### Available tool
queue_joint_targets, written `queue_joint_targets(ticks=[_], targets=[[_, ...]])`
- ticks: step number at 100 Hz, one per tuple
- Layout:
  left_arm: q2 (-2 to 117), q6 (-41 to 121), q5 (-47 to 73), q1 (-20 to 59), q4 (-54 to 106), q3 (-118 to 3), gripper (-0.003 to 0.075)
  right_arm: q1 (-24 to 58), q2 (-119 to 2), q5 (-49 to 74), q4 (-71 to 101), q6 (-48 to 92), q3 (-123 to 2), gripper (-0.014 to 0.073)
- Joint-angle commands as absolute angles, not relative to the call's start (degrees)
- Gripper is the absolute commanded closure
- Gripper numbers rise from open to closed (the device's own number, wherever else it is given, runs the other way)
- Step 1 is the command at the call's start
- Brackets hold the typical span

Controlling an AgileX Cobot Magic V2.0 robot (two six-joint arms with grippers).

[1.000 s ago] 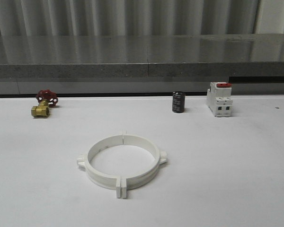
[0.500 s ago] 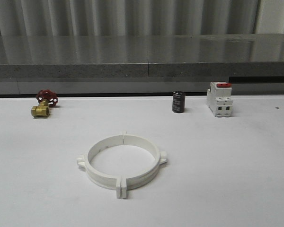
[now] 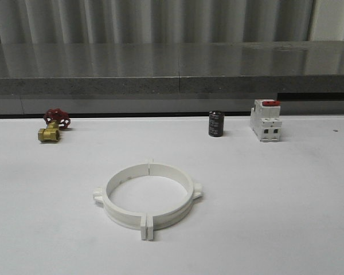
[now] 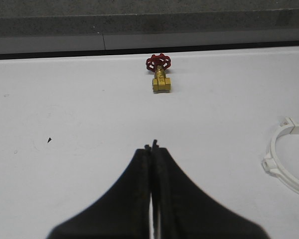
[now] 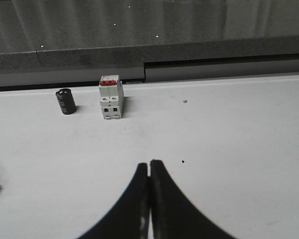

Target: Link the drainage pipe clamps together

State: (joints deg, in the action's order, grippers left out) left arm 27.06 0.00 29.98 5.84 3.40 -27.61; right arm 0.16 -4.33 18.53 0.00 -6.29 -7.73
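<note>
While the drainage pipe clamps point(image 3: 148, 197) lay as one ring mid-table, flanges touching front and back, both arms hung apart from it: left gripper point(image 4: 152, 147) pinched closed and empty, slightly nearer; right gripper point(image 5: 149, 164) likewise closed, holding nothing.

On my counter point(image 3: 286, 195) the two drainage pipe clamps point(image 3: 148, 196) lie joined as one ring, lower centre of the front frame, a little left of the middle. Behind them, along the counter's far edge, the valve point(image 3: 53, 126) sits at the left of the frame, the small cylinder point(image 3: 216, 124) right of centre, and the breaker point(image 3: 266, 120) just right of that cylinder. A ledge point(image 3: 172, 69) runs behind the counter across the upper frame.
</note>
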Motion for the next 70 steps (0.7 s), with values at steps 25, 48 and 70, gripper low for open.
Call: queue_joint_targets(ticks=[25,48,70], targets=[[27.35,0.30,25.55,5.91,3.70,-29.27,0.0740,-0.25,1.76,10.95,-1.75,-9.54,-2.37,0.0662],[27.35,0.00,25.56,5.91,3.70,-29.27,0.0740,-0.25,1.76,7.12,-2.38,-11.41,0.70,0.0662],[27.35,0.00,25.56,5.91,3.70,-29.27,0.0740,-0.25,1.76,5.63,-2.38,-11.41,0.70,0.0662]])
